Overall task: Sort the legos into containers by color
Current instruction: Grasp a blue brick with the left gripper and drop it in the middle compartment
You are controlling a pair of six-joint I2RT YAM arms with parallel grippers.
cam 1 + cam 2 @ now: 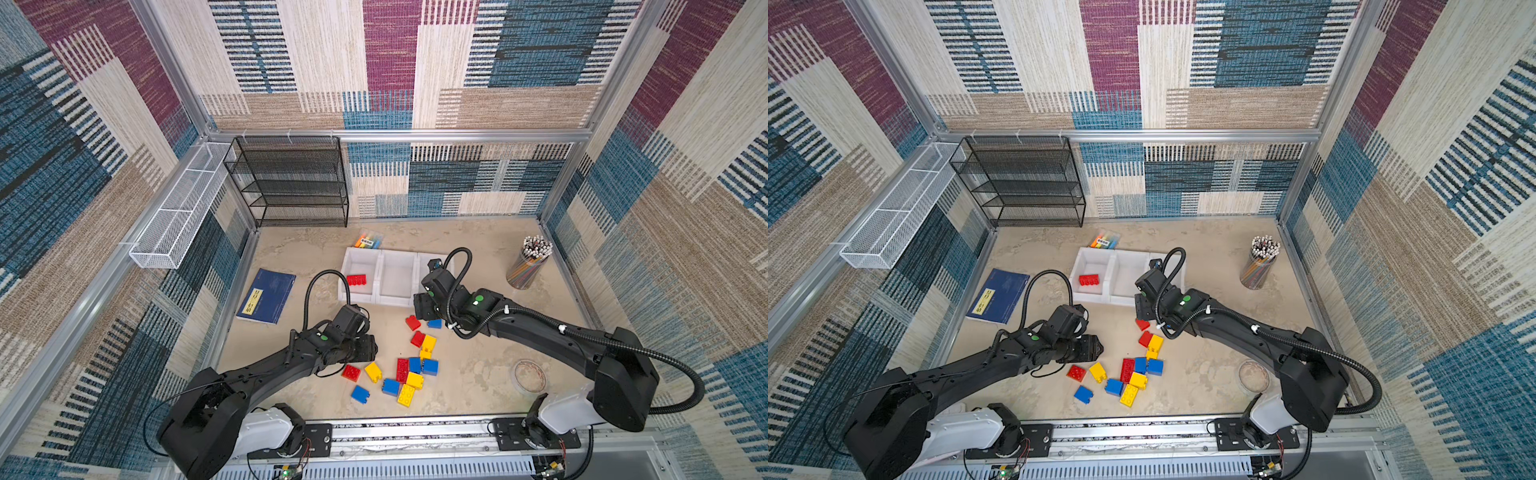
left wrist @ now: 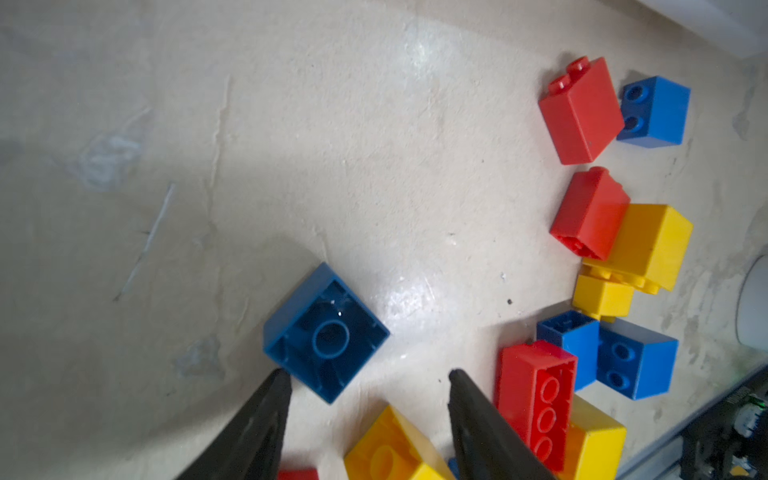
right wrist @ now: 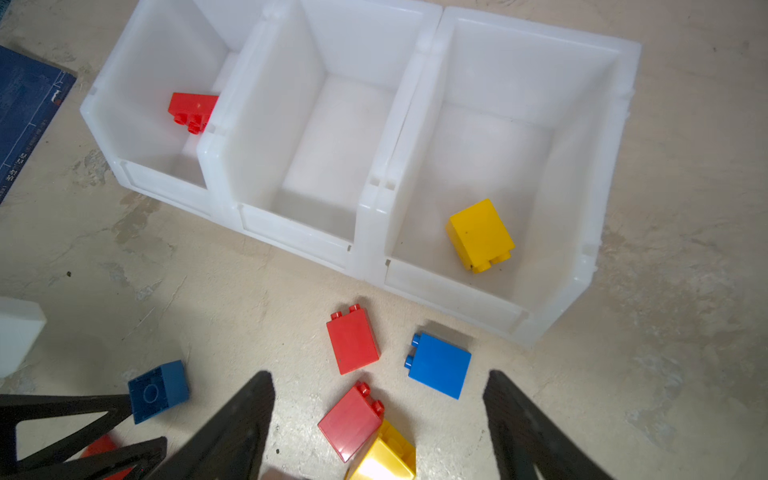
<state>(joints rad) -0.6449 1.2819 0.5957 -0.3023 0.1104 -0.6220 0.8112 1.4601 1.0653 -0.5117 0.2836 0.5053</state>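
In both top views the black right arm (image 1: 540, 328) covers most of the right-hand white plastic bin (image 1: 424, 262), hiding its yellow plastic brick (image 3: 480, 235).

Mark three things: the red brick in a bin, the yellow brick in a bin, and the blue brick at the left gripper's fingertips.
binned red brick (image 3: 193, 104), right wrist view, its flat side face.
binned yellow brick (image 3: 478, 228), right wrist view, its broad face.
blue brick (image 2: 328, 336), left wrist view, its hollow underside.
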